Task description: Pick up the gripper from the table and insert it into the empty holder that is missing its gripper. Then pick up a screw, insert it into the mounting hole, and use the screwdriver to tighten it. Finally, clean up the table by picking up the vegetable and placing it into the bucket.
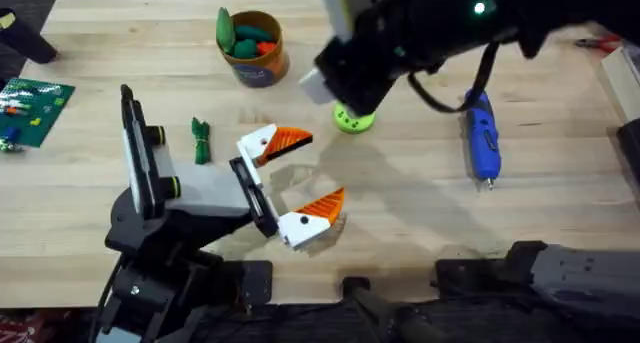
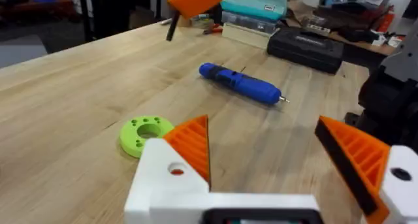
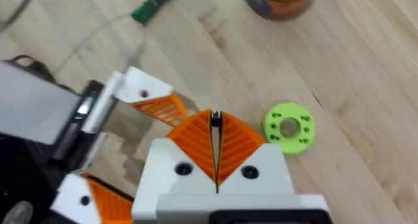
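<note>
R claw [image 3: 216,152] pinched shut above table, screwdriver [image 1: 483,136] bit toward robot.

The table [image 1: 420,198] is pale matt wood with visible grain; the screwdriver [image 2: 241,83] is smooth, slightly glossy blue plastic.

The light wooden table [image 1: 420,203] is carrying the blue screwdriver [image 1: 483,136] lying flat, a lime-green disc [image 1: 353,119], the small dark-green vegetable [image 1: 201,140], the bucket [image 1: 255,63] and a green circuit board [image 1: 32,105].

One screwdriver [image 1: 483,135], one bucket [image 1: 254,47] (toys inside), one vegetable [image 1: 202,141], one green disc [image 1: 353,118].
</note>
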You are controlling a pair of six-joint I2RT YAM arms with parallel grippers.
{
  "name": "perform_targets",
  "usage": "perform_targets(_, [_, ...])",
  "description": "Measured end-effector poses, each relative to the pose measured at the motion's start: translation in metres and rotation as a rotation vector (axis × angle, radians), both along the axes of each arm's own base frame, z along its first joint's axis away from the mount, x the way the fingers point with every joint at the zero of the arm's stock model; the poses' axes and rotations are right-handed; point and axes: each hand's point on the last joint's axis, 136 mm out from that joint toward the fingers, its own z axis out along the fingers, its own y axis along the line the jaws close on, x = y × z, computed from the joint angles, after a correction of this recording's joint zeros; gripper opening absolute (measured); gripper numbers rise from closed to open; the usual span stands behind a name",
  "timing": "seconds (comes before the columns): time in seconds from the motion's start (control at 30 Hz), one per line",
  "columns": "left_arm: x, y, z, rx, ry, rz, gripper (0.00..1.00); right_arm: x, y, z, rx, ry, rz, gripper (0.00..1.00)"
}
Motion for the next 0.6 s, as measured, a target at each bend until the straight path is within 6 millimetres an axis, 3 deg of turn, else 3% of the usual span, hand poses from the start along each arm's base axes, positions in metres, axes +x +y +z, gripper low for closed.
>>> perform_targets(0.33, [0.0,0.0,0.0,0.0,0.0,0.0,0.983,-0.052,0.038,0.008,0.018,-0.011,0.174,0.007])
perform_targets(0.6, [0.0,0.0,0.0,0.0,0.0,0.0,0.983,-0.063,0.043,0.008,0.018,-0.006,0.208,0.007])
